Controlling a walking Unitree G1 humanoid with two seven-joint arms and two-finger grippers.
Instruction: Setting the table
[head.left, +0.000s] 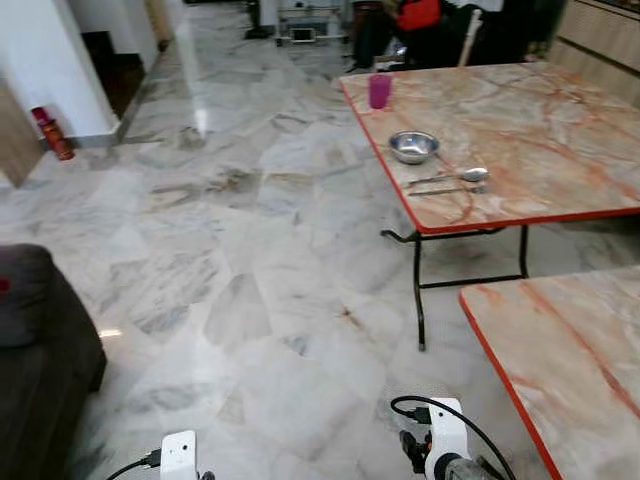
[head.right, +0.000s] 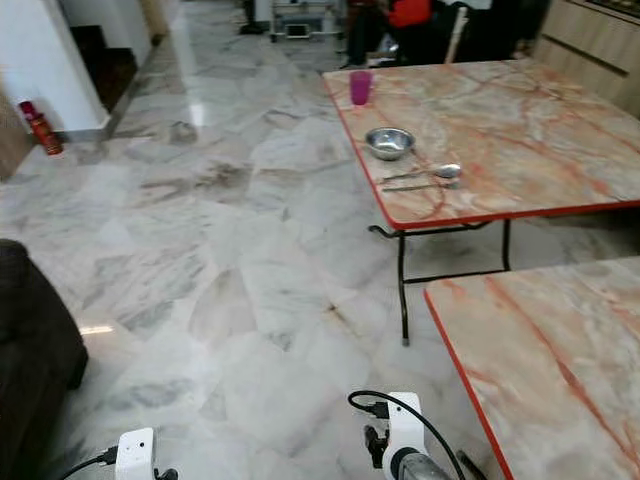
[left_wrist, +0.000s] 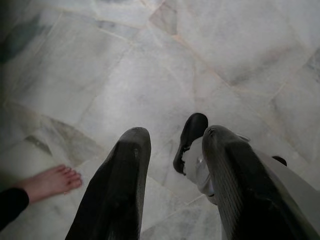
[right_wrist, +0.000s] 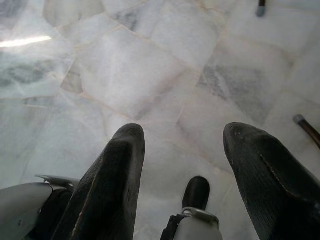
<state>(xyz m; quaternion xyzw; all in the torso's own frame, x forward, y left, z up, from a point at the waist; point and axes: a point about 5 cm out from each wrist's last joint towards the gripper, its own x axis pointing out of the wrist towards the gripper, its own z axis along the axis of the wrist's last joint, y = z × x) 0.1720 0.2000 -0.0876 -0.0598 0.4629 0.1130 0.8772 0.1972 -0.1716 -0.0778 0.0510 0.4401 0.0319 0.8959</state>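
Across the left and middle of the head view spreads a wide stretch of grey-veined marble floor (head.left: 250, 260), open for walking. At upper right stands a marble-topped table (head.left: 560, 140) with a red edge; a second table (head.left: 570, 360) juts in at lower right, with a gap of floor between the two. Near the far table's left edge sit a pink cup (head.left: 379, 90), a steel bowl (head.left: 414, 146) and a spoon (head.left: 450, 177), its long axis lying across the frame, bowl end to the right. A dark sofa (head.left: 35, 350) fills the lower left. Both arms hang low: the left gripper (left_wrist: 172, 165) and right gripper (right_wrist: 182, 160) each show fingers spread apart over floor, holding nothing. A person's bare foot (left_wrist: 50, 181) shows beside the left gripper.
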